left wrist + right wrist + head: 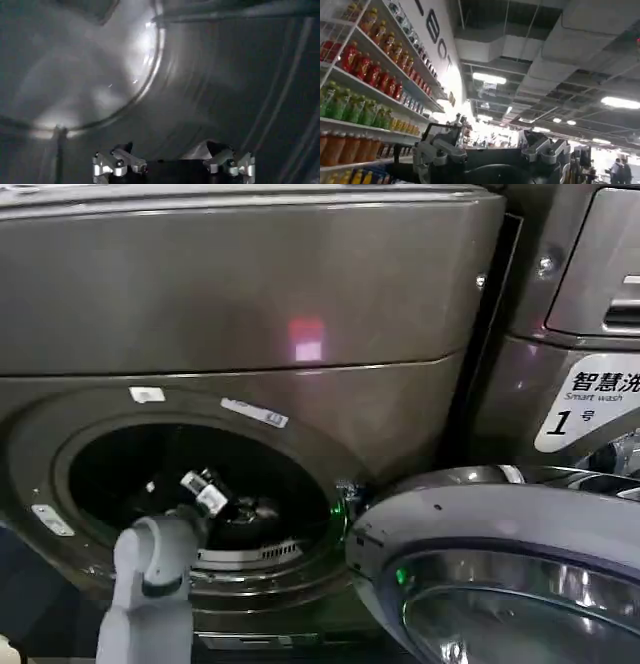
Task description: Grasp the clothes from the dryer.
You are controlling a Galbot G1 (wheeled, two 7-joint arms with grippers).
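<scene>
The dryer [250, 314] is seen in the head view with its round drum mouth [195, 484] open and its glass door [500, 574] swung out to the robot's right. The left arm [150, 584] is reached into the drum mouth, and the left gripper [208, 492] is placed inside the dark drum. In the left wrist view, the left gripper [172, 167] is shown with its fingers [117, 162] spread wide apart and nothing held between them, facing the metal drum wall [225, 90]. The clothes cannot be made out. The right gripper [492, 152] is held up with fingers parted, near shelves of bottles [365, 70].
</scene>
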